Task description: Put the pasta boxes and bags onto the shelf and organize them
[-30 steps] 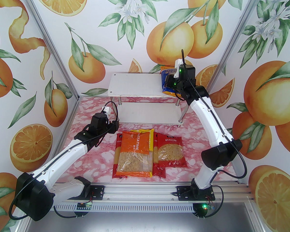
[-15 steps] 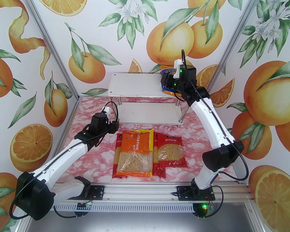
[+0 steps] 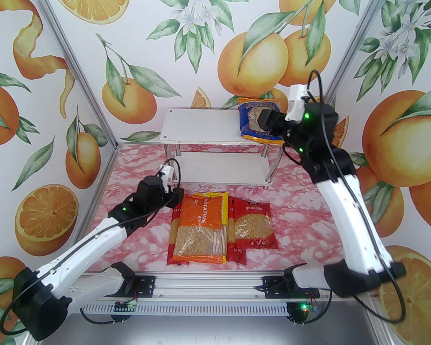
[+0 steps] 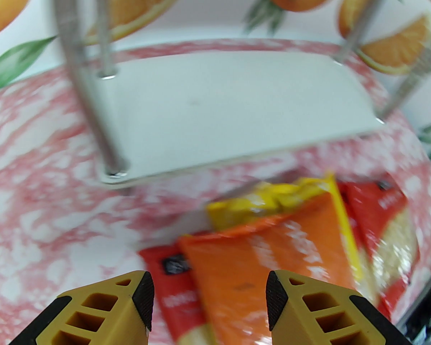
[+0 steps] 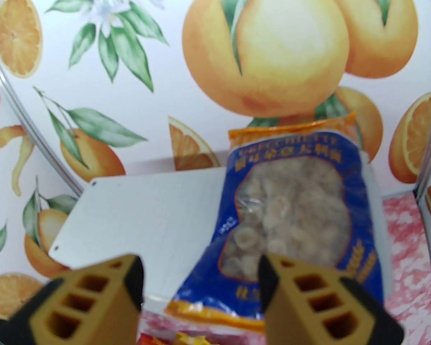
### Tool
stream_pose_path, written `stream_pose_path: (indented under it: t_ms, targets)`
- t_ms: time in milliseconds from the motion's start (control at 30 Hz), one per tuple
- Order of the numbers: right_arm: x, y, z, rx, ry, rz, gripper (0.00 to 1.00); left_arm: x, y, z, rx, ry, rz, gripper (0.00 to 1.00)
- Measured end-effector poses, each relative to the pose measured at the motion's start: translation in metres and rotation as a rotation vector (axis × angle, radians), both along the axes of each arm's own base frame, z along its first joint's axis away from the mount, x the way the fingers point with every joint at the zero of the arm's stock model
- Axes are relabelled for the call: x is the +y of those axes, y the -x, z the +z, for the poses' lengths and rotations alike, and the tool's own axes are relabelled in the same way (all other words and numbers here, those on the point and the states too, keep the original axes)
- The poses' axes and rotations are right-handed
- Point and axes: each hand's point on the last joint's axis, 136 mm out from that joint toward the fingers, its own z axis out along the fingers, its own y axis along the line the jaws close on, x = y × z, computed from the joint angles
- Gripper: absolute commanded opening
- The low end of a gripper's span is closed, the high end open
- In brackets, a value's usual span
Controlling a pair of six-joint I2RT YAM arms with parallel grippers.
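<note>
**Table** [image 3: 136, 164]: pink marbled top, carries the shelf and all remaining stock.

**Shelf** [image 3: 201, 124]: two white boards on chrome legs. The lower board is bare; the top board is bare except at its right end.

**Pile in front of the shelf**: orange bag [image 3: 201, 228] uppermost, red bag [image 3: 253, 225] to its right, and yellow spaghetti pack [image 3: 219, 194] and red pack [image 3: 175, 210] showing from under them. None shelved yet.

**Blue bag** [image 3: 256, 120]: lies on the shelf's top board at the right end, window up, its near end at or just past the front edge. A second ago it was pinched by the right arm; it is now let go, so one item counts as placed.

**Right gripper** [image 5: 201, 275]: fingers spread, nothing between them. It has pulled back to the shelf's right, just off the blue bag.

**Left gripper** [image 4: 210, 297]: fingers spread and empty. It has moved in from the shelf's front left corner to the far end of the orange bag, probably the next pick.
</note>
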Motion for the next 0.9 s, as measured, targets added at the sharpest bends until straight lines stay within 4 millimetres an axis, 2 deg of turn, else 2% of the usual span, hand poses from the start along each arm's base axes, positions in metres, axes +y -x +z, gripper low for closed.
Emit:
stream_pose_path:
  t_ms: [100, 133, 167, 233, 267, 300, 367, 433, 567, 667, 767, 900]
  targets:
    - [-0.003, 0.011, -0.006, 0.006, 0.011, -0.001, 0.66, -0.006, 0.012, -0.007, 0.021, -0.027, -0.001, 0.59]
    - [-0.002, 0.016, -0.019, 0.025, 0.017, 0.005, 0.73, -0.01, 0.018, -0.009, 0.027, -0.034, -0.001, 0.62]
    - [0.0, 0.026, -0.04, 0.067, 0.031, 0.015, 0.76, -0.017, 0.027, -0.013, 0.042, -0.043, 0.001, 0.64]
    - [0.009, 0.053, -0.082, 0.169, 0.079, 0.07, 0.77, -0.046, 0.052, -0.027, 0.095, -0.06, -0.048, 0.67]
    - [0.018, 0.069, -0.098, 0.209, 0.096, 0.118, 0.78, -0.062, 0.064, -0.04, 0.134, -0.079, -0.082, 0.67]
    - [0.025, 0.081, -0.107, 0.232, 0.105, 0.157, 0.78, -0.07, 0.072, -0.054, 0.171, -0.104, -0.09, 0.67]
    - [0.034, 0.097, -0.117, 0.256, 0.107, 0.215, 0.79, -0.072, 0.079, -0.076, 0.225, -0.153, -0.072, 0.67]
    - [0.042, 0.108, -0.129, 0.28, 0.101, 0.261, 0.79, -0.073, 0.084, -0.087, 0.256, -0.187, -0.051, 0.67]
    - [0.052, 0.123, -0.169, 0.376, 0.088, 0.319, 0.8, -0.076, 0.087, -0.086, 0.286, -0.181, 0.001, 0.72]
    - [0.057, 0.13, -0.197, 0.451, 0.082, 0.342, 0.82, -0.071, 0.087, -0.086, 0.3, -0.169, 0.051, 0.78]
    - [0.061, 0.136, -0.213, 0.493, 0.074, 0.362, 0.83, -0.066, 0.087, -0.087, 0.309, -0.163, 0.096, 0.83]
    - [0.066, 0.138, -0.222, 0.512, 0.063, 0.383, 0.83, -0.058, 0.086, -0.089, 0.321, -0.163, 0.145, 0.89]
